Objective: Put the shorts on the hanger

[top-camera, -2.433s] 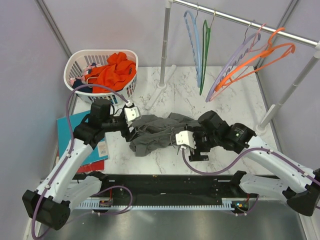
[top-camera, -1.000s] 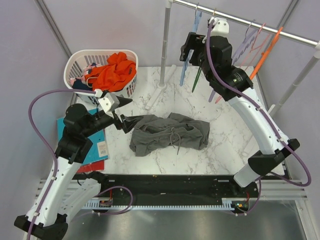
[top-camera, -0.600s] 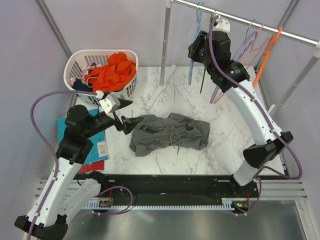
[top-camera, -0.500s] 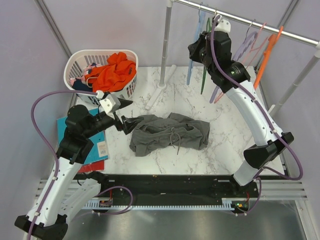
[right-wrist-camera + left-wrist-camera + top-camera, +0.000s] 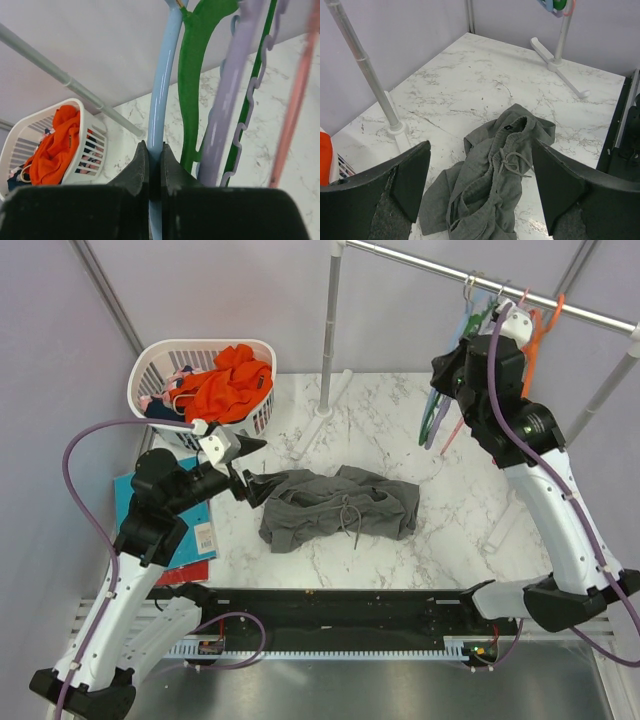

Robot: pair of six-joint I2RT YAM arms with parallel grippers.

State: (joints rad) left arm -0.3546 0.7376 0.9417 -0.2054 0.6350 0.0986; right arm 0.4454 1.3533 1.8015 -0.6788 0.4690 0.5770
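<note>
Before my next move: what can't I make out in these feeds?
Hook of the hanger: cut off by the right wrist view's top edge; in the top view it shows on the rail, left of the right arm.
Hanger's lower bar: right wrist view, hidden past the right gripper.
The shorts: near end cut off by the left wrist view's bottom edge; folds hide the leg openings.
</note>
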